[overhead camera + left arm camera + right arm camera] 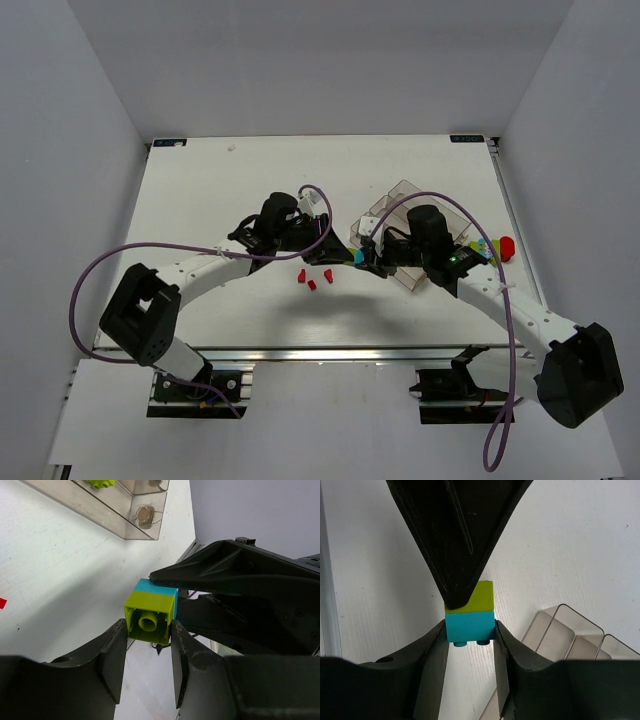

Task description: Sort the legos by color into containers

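A yellow-green lego (150,615) and a cyan-blue lego (470,626) are stuck together and held above the table between both grippers (358,257). My left gripper (147,640) is shut on the yellow-green lego. My right gripper (470,640) is shut on the cyan-blue lego, whose studs point down in its wrist view. Three red legos (312,280) lie on the table just left of and below the grippers. The clear divided tray (400,192) stands behind the right gripper, partly hidden by that arm. In the left wrist view one of the tray's (100,507) compartments holds a yellow-green piece (100,483).
A red piece (507,247) and a few small coloured legos (483,247) lie to the right of the tray beside the right arm. Purple cables loop over both arms. White walls enclose the table on three sides.
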`<move>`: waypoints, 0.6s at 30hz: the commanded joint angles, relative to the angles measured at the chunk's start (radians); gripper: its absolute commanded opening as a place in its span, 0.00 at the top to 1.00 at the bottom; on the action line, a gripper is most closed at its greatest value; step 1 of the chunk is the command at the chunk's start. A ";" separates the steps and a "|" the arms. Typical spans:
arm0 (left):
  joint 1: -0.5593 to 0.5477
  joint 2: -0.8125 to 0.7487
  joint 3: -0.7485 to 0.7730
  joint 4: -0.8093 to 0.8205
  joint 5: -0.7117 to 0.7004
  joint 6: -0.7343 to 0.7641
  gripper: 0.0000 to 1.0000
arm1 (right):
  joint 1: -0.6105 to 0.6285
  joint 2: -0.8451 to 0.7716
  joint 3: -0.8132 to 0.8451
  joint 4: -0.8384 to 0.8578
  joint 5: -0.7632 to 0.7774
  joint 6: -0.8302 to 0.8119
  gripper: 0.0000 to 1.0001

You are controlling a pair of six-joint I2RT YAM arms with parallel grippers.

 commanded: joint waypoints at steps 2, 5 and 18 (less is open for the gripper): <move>-0.008 0.005 -0.010 0.070 0.077 -0.037 0.76 | 0.004 -0.004 -0.008 0.090 -0.019 0.019 1.00; -0.008 0.008 -0.011 0.072 0.083 -0.040 0.90 | -0.001 -0.007 -0.016 0.096 -0.012 0.019 1.00; 0.012 -0.018 -0.011 0.040 0.086 -0.029 1.00 | -0.007 -0.035 -0.040 0.113 0.042 0.008 1.00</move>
